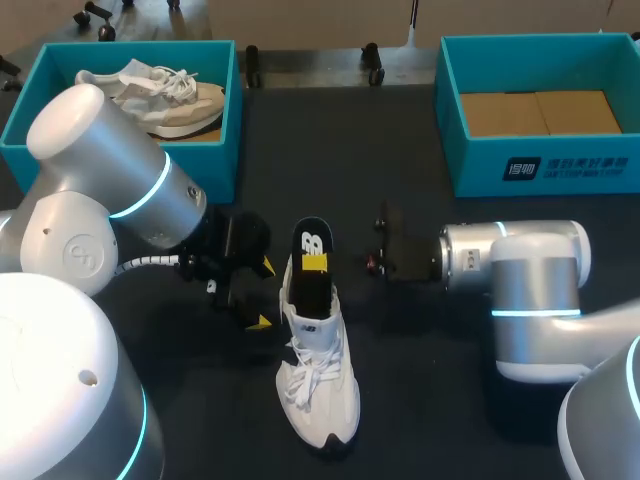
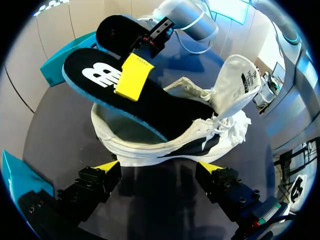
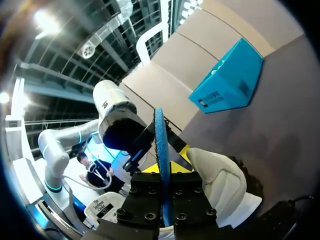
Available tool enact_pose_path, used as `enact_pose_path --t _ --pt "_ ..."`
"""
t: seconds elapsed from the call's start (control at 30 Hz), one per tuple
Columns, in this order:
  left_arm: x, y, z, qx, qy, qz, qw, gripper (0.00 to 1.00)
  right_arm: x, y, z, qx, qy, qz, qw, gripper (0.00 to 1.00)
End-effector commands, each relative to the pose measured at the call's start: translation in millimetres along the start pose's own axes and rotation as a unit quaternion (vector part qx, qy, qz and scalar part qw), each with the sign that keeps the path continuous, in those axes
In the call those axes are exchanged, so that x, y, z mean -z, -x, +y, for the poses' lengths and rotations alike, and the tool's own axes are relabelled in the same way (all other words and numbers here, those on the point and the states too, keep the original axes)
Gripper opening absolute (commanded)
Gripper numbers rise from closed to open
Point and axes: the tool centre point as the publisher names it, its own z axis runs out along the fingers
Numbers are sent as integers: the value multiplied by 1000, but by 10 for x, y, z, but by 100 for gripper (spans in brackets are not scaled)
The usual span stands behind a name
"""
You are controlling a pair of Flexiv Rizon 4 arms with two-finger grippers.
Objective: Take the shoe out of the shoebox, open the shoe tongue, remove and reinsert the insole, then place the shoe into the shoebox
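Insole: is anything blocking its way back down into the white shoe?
Nothing visible does. The insole lies partly inside the white shoe, the tongue is folded away from the opening, and the right gripper holds its heel end.

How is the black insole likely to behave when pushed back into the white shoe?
Probably floppy: the insole is thin, seen edge-on in the right wrist view, and bends down into the shoe. Likely light: the right jaws hold it up by one end. It may buckle if pushed.
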Motion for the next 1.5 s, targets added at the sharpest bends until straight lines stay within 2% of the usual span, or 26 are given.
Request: enact_pose_path --t 0.03,0.33,0.53,0.67,0.73,0.9,0.97,1.07,1.13,1.5 --pt "0 -8 9 0 -1 -1 1000 100 -16 37 -56 -14 -3 -2 1000 0" --pt "0 -8 9 0 -1 -1 1000 100 -20 64 -239 -53 -9 -13 998 0" --pt "0 -8 9 0 -1 -1 1000 100 -48 63 -294 -76 -34 -22 996 0" --pt "0 -8 9 0 -1 -1 1000 100 -96 65 -356 -81 -70 -28 994 0" --pt "0 -8 9 0 -1 -1 1000 100 -108 68 -381 -80 -80 -31 993 4" --pt "0 -8 9 0 -1 -1 1000 100 -80 114 -414 -79 -75 -24 994 0" --pt "0 -8 9 0 -1 -1 1000 100 -76 115 -406 -73 -73 -22 994 4" --pt "0 -8 9 0 -1 -1 1000 100 -71 77 -367 -54 -69 -24 996 27" --pt "0 -8 9 0 -1 -1 1000 100 -70 50 -337 -40 -68 -27 997 33" --pt "0 -8 9 0 -1 -1 1000 100 -103 -20 -202 -3 -81 -35 996 26"
